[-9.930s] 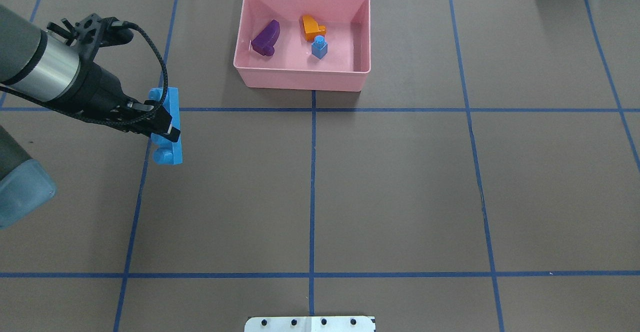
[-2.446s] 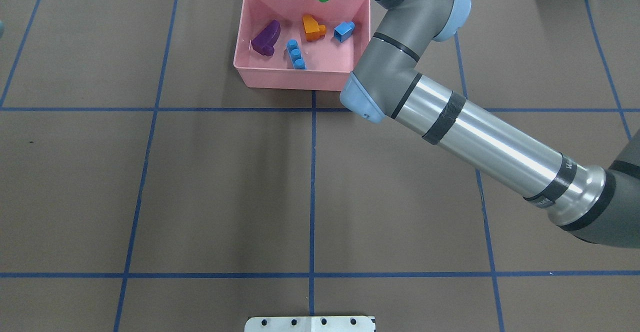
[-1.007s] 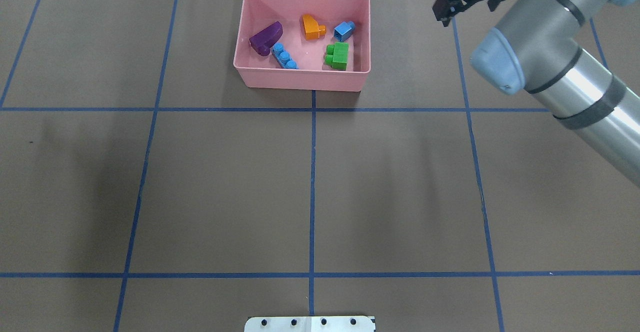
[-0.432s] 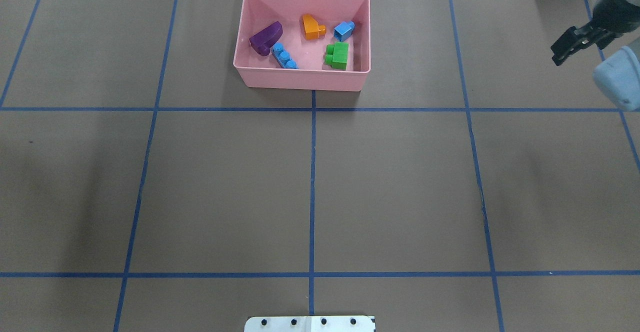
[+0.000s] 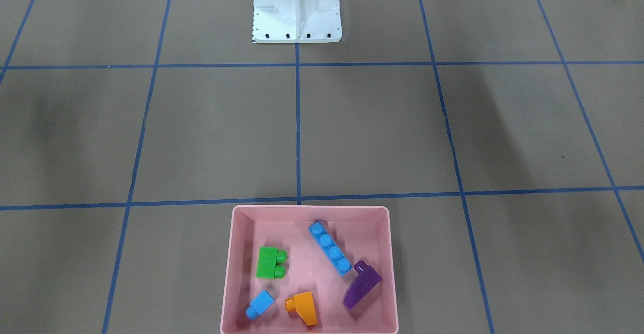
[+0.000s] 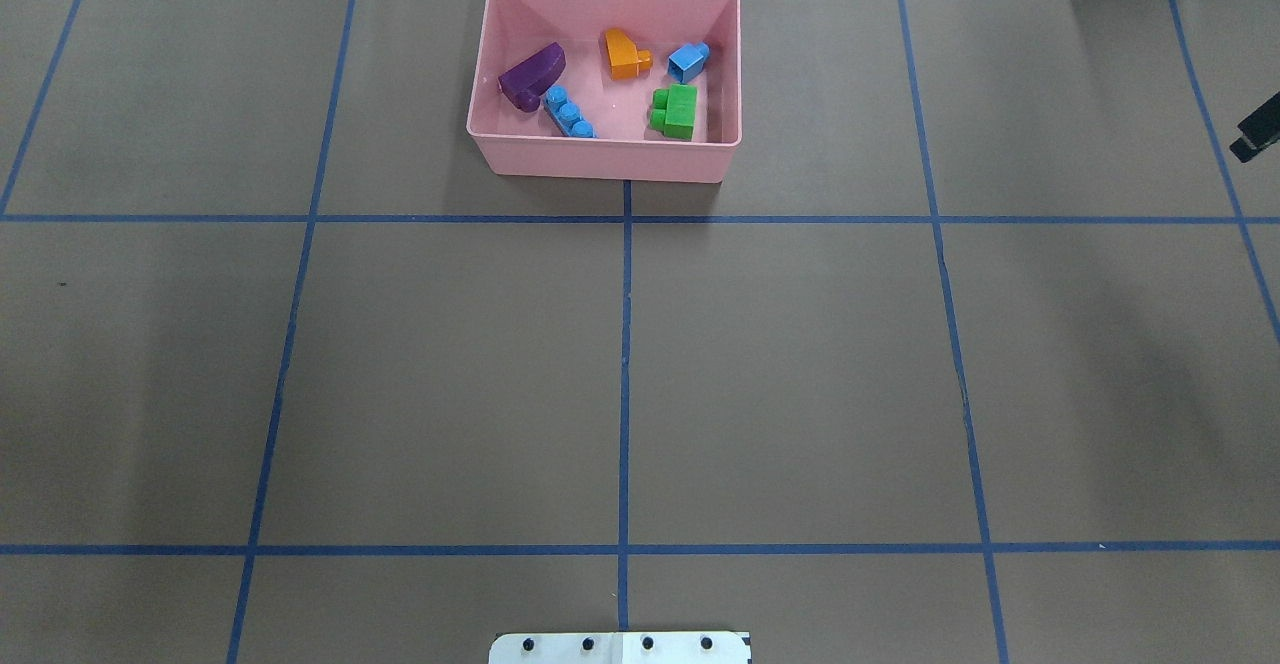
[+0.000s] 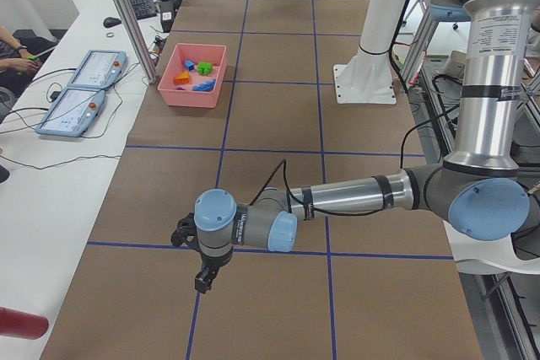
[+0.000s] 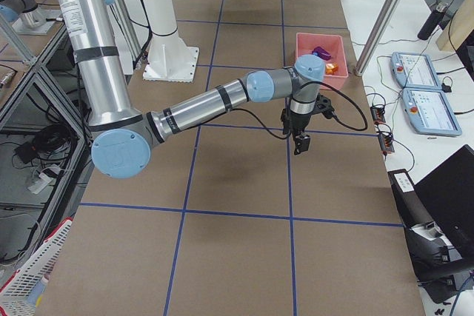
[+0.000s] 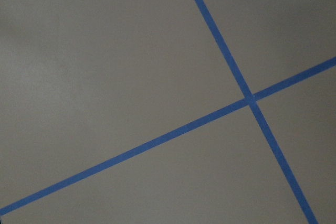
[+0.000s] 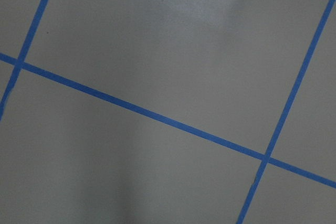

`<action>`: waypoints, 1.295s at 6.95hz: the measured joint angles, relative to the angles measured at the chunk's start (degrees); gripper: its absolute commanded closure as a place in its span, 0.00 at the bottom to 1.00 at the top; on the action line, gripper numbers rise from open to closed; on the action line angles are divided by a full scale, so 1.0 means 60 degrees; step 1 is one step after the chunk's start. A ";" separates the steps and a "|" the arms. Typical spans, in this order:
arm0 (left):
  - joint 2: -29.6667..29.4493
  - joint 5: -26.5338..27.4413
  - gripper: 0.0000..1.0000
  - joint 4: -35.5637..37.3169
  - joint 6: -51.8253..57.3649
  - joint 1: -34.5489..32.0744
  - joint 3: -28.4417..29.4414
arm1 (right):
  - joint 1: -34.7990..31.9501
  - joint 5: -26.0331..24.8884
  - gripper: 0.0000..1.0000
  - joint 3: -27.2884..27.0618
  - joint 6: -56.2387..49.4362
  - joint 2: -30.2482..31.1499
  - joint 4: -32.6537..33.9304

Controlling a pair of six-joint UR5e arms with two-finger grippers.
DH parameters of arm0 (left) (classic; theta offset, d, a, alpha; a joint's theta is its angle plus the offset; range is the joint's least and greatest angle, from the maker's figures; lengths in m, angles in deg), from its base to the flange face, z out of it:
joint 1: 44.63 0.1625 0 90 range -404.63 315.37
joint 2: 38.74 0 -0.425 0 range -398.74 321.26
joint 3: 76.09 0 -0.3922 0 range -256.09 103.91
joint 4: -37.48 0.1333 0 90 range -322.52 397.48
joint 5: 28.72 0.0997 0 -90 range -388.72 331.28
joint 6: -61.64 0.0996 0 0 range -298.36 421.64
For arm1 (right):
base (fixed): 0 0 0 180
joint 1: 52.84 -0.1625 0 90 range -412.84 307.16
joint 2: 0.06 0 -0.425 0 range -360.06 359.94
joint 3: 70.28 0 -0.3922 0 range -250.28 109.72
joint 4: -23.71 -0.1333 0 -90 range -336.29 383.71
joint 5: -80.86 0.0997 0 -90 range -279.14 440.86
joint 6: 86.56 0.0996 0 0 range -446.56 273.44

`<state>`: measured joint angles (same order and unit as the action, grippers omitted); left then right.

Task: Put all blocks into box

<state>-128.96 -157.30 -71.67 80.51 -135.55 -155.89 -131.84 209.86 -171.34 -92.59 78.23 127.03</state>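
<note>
Left end effector [image 7: 202,280] and right end effector [image 8: 299,143] are open; both hang over the brown worktop [image 6: 800,394]. Well apart from both, at the upper middle of the overhead frame, the shallow pink plastic box [image 6: 600,159] holds the orange sloped brick [image 6: 624,54], purple sloped brick [image 6: 530,76], tiny blue brick [image 6: 688,61], long blue brick [image 6: 570,116] and green brick [image 6: 677,112]. I judge loading done; next I need only park.

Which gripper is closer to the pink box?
Right. The right gripper hovers to the right of the pink box; the left gripper hangs farther away, off to its left.
</note>
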 measured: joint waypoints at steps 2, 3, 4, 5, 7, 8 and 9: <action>0.0371 0.0035 0.00 -0.0079 0.0017 -0.0227 -0.0335 | -0.0672 0.0434 0.00 0.0006 -0.0260 0.0554 -0.0226; 0.0427 0.0075 0.00 -0.0091 0.0020 -0.0302 -0.0349 | -0.0980 0.0480 0.00 0.0169 -0.0274 0.1039 -0.0681; 0.0429 0.0082 0.00 -0.0063 0.0015 -0.0339 -0.0388 | -0.1148 0.0504 0.00 0.0438 -0.0266 0.1506 -0.1241; 0.0383 0.0066 0.00 0.0059 -0.0108 -0.0360 -0.0480 | -0.1249 0.0516 0.00 0.0796 -0.0259 0.1797 -0.1661; 0.0357 0.0031 0.00 0.1194 -0.0909 -0.0371 -0.1439 | -0.1482 0.0630 0.00 0.1403 -0.0252 0.2054 -0.2161; 0.0396 -0.0093 0.00 0.2196 -0.1244 -0.0373 -0.2268 | -0.1593 0.0809 0.00 0.1563 -0.0246 0.2113 -0.2279; 0.0510 -0.0360 0.00 0.2957 -0.1612 -0.0372 -0.2890 | -0.1701 0.0979 0.00 0.1661 -0.0239 0.2145 -0.2326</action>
<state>-125.90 -159.46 -53.93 70.84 -137.78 -173.22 -142.04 215.73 -161.37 -94.02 91.10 113.07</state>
